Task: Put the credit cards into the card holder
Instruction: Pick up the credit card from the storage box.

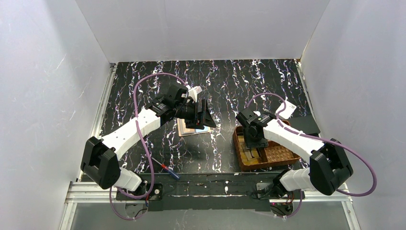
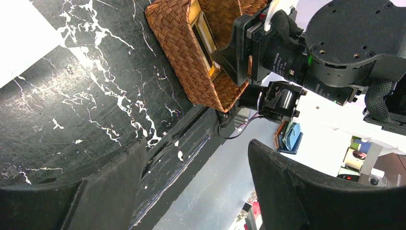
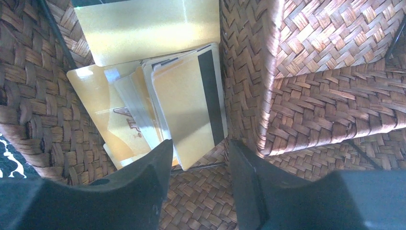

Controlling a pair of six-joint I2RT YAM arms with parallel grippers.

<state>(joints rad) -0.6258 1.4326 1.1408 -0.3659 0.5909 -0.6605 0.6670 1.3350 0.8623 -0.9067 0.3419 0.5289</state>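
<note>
step in hand is the pickup, nothing has reached the card holder (image 1: 305, 123) yet as far as i can see. the credit cards (image 3: 184, 103) sit in a loose fanned stack inside the basket (image 1: 280, 154), in the compartment on its left side. there's a plain gold one at the back and one with a black stripe on top.

the right gripper (image 3: 200, 142) hangs straight down into that same compartment. its fingers are apart, one on each side of the striped card's near corner. it doesn't look clamped on the card, though i can't tell if a pad is brushing an edge.

the left gripper (image 2: 196, 143) hovers well to the left of the basket, fingers spread wide with nothing between them.

the flat light tray under the left gripper reads as the holder to me.

next move, my guess: pinch only the top card by its raised edge, lift it clear of the woven wall without dragging the others, then carry it over to the holder. thin slick cards stacked like that could easily slip or come up two at a time.
</note>
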